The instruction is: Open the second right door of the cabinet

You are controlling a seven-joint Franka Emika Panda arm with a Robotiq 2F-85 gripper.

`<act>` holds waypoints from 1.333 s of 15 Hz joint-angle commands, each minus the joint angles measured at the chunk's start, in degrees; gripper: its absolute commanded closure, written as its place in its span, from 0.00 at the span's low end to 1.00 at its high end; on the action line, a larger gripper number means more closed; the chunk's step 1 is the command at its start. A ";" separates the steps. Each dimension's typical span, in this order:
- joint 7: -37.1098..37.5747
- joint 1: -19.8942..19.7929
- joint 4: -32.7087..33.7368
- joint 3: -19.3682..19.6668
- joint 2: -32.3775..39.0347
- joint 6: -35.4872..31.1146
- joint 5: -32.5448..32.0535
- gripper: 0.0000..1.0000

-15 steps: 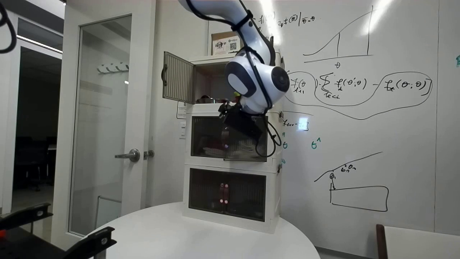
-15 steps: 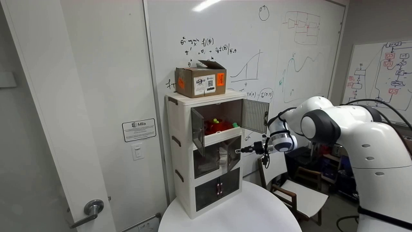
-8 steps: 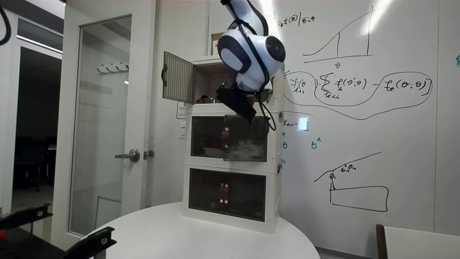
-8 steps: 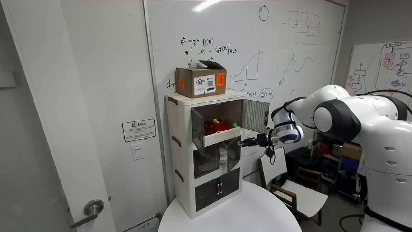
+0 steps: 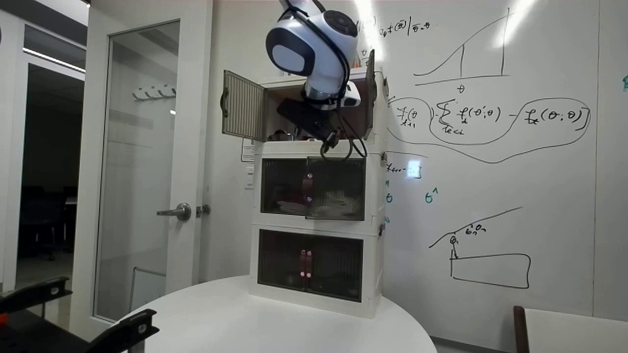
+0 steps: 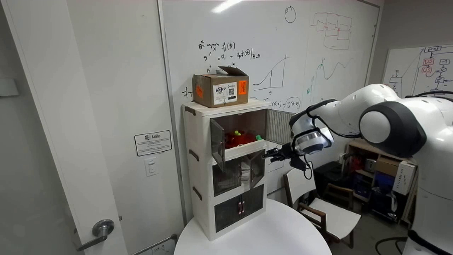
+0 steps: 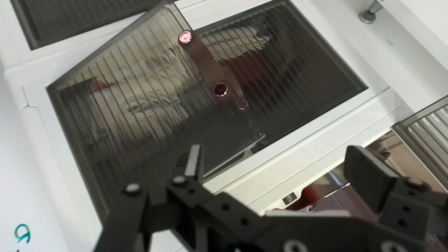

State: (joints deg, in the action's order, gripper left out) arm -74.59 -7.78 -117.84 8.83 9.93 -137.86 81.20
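Observation:
The second right door (image 5: 338, 193) has a dark ribbed see-through pane and stands partly open in the middle tier of the white cabinet (image 6: 198, 170). Its swung-out edge shows in an exterior view (image 6: 257, 170), and the door fills the left of the wrist view (image 7: 140, 105). A brownish handle (image 7: 203, 59) is on its free edge. My gripper (image 6: 266, 156) is apart from the door, near its upper edge and in front of the cabinet. In the wrist view the fingers (image 7: 278, 162) are wide apart with nothing between them. An exterior view hides the fingertips behind the black wrist mount (image 5: 309, 117).
Both top-tier doors stand open, the left (image 5: 244, 105) and the right (image 6: 279, 125). Red items (image 6: 235, 139) lie inside. A cardboard box (image 6: 224, 92) sits on top. The bottom-tier doors (image 5: 309, 264) are shut. A round white table (image 6: 254, 237) bears the cabinet; a chair (image 6: 334, 216) stands beside it.
My gripper has risen and tilted, moving from in front of the middle right door to the height of the top tier in an exterior view. The middle right door stays partly open, unmoved.

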 commanded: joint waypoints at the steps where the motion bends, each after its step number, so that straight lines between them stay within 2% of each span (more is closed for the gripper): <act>1: 14.47 2.25 -1.74 -0.76 -3.36 -2.86 -12.67 0.00; 4: 27.46 2.40 0.37 -1.55 -3.99 4.24 -22.51 0.00; 7: 36.56 2.50 3.60 -2.69 -4.21 7.74 -25.64 0.00; 10: 42.84 2.79 6.44 -3.55 -3.90 3.67 -25.92 0.00; 13: 51.61 3.38 7.37 -3.36 -2.82 -3.83 -38.30 0.00; 14: 55.77 3.88 7.60 -2.40 -2.27 -2.67 -43.17 0.00; 16: 62.70 2.66 8.71 -3.01 -1.41 0.88 -50.65 0.00; 20: 69.97 2.29 12.00 -3.94 0.62 3.06 -55.83 0.00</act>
State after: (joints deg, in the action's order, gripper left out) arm -10.12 -5.10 -110.09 5.42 8.29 -137.37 28.71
